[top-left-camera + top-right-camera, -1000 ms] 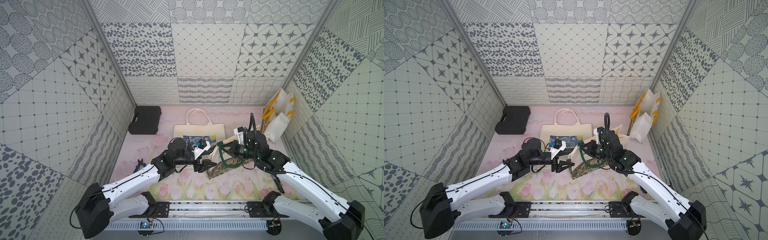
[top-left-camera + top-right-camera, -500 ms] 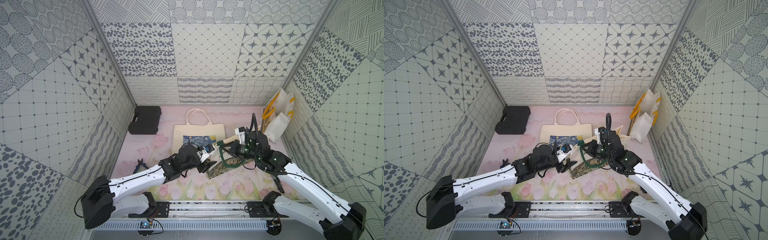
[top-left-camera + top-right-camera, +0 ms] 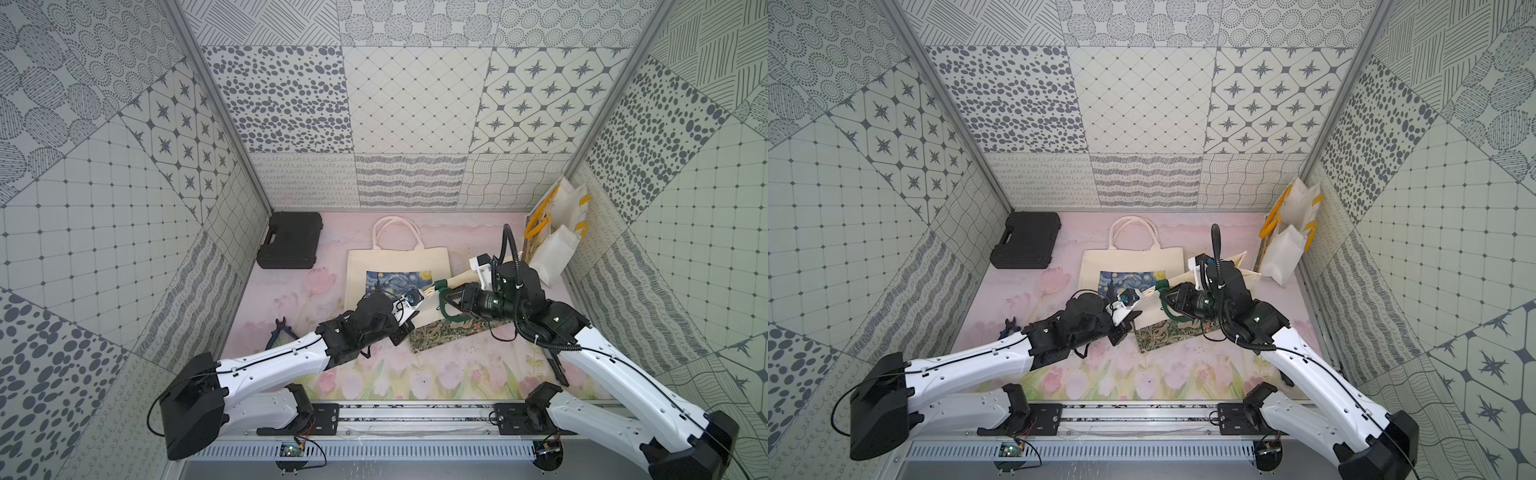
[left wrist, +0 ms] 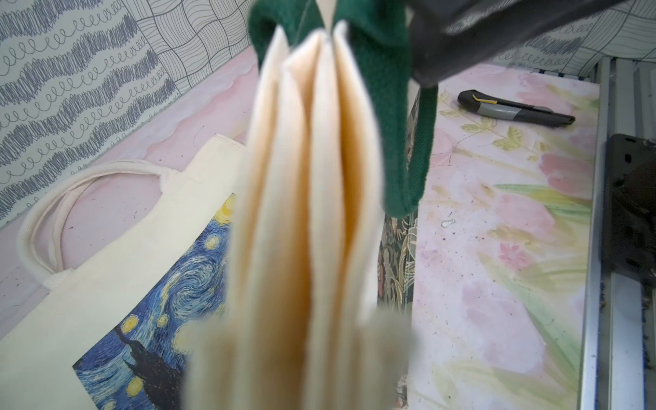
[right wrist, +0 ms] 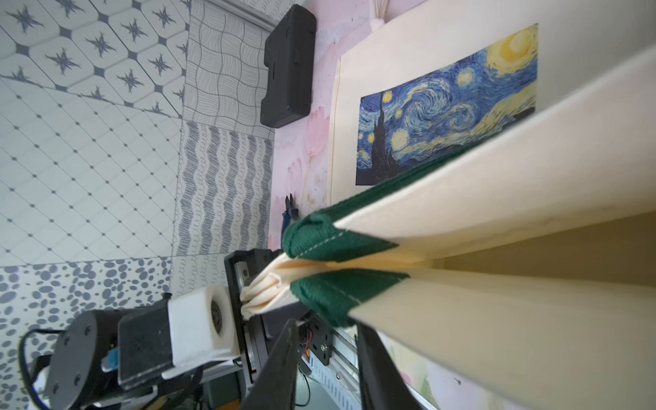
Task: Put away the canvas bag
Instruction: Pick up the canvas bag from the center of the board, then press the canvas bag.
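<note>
You've got three cloth bags in the middle of the frame: one Starry Night tote (image 3: pixel 397 266), one green-handled bag (image 3: pixel 432 309) and one floral bag (image 3: pixel 449 334). At the right edge stand paper bags (image 3: pixel 555 253); you can count two, perhaps more behind. Singles on the bench (image 3: pixel 415 374): one black case (image 3: pixel 289 240), one pliers (image 3: pixel 279 332), one knife (image 4: pixel 514 113). Two arms, one gripper each: left gripper (image 3: pixel 415 311), right gripper (image 3: pixel 445 298).

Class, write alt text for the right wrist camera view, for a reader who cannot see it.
The left gripper pinches the folded corner of a cream canvas bag trimmed in green. Behind it, a Starry Night tote and a black case lie on the pink mat.
</note>
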{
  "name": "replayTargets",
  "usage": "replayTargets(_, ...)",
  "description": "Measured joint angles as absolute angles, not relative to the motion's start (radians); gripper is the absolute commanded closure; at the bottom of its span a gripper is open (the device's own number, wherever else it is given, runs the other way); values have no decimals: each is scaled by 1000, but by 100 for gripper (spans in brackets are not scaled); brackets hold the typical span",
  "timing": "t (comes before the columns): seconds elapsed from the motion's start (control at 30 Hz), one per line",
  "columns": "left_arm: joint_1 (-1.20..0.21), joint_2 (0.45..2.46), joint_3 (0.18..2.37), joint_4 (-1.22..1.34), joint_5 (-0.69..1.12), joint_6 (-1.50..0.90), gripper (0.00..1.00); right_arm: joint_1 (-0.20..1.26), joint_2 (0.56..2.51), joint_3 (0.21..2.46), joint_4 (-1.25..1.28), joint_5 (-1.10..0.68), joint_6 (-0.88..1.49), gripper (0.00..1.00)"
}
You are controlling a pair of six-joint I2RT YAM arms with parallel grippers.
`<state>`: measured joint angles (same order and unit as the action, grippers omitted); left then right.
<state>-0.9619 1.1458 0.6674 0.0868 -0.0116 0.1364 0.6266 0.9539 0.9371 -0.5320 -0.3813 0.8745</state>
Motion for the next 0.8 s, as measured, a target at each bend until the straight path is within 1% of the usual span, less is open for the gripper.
replayTargets(0.1, -906, 1137, 690, 48, 54, 136, 100, 627, 955, 1090, -650, -357, 711, 57)
replayTargets(0.2, -825, 1118, 699, 10, 150, 135, 100, 627, 953, 1201, -704, -324, 544, 60)
replayTargets(0.3, -763, 1114, 721, -32, 245, 138, 100, 626, 952, 1209, -716, -345, 361, 62)
replayTargets(0.47, -715, 1166, 839, -134, 411, 156, 100, 626, 978, 1175, -707, -392, 76, 56)
replayTargets(0.63, -693, 1256, 971, -223, 598, 179, 100, 618, 1065, 1236, -704, -448, -150, 63)
replayTargets(0.7, -682, 1292, 1016, -264, 667, 196, 100, 606, 1127, 1297, -716, -479, -250, 61)
replayTargets(0.8, -667, 1348, 1083, -347, 762, 237, 100, 570, 1202, 1365, -744, -548, -416, 56)
